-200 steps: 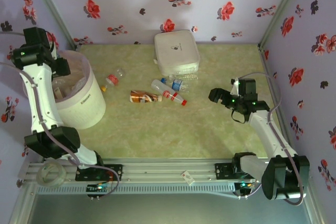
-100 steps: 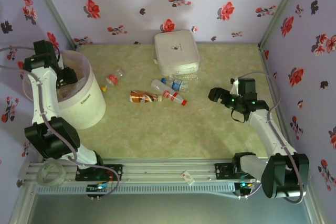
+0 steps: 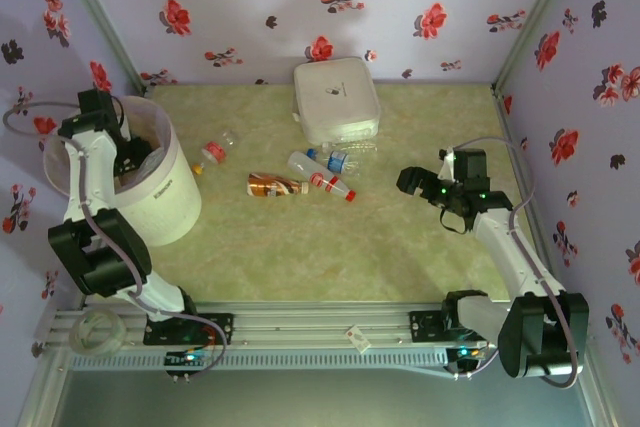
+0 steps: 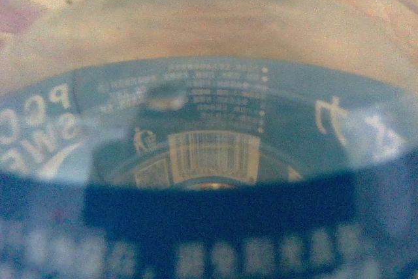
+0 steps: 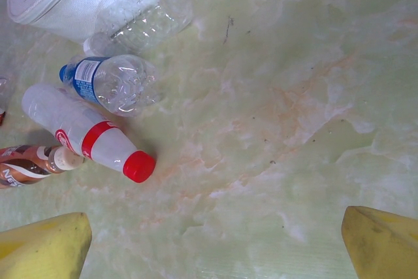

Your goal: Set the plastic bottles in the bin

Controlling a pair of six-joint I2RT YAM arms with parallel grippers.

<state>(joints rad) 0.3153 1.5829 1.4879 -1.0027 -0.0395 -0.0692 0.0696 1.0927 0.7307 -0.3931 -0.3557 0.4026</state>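
- the bin [image 3: 168, 197] stands at the left side of the table, and your left arm goes down into it.
- a blue-labelled bottle [image 4: 209, 161] is very close before the left wrist camera.
- the other plastic bottles [image 3: 272, 184] lie in the middle of the table, just near of the white box [image 3: 337, 99].
- left gripper [image 3: 128, 153]: you cannot tell if its fingers are apart or clamped on something.
- right gripper [image 5: 215, 243]: the fingers [image 5: 46, 246] stand wide apart, hold nothing, and hover to the right of the red-capped bottle [image 5: 91, 138].
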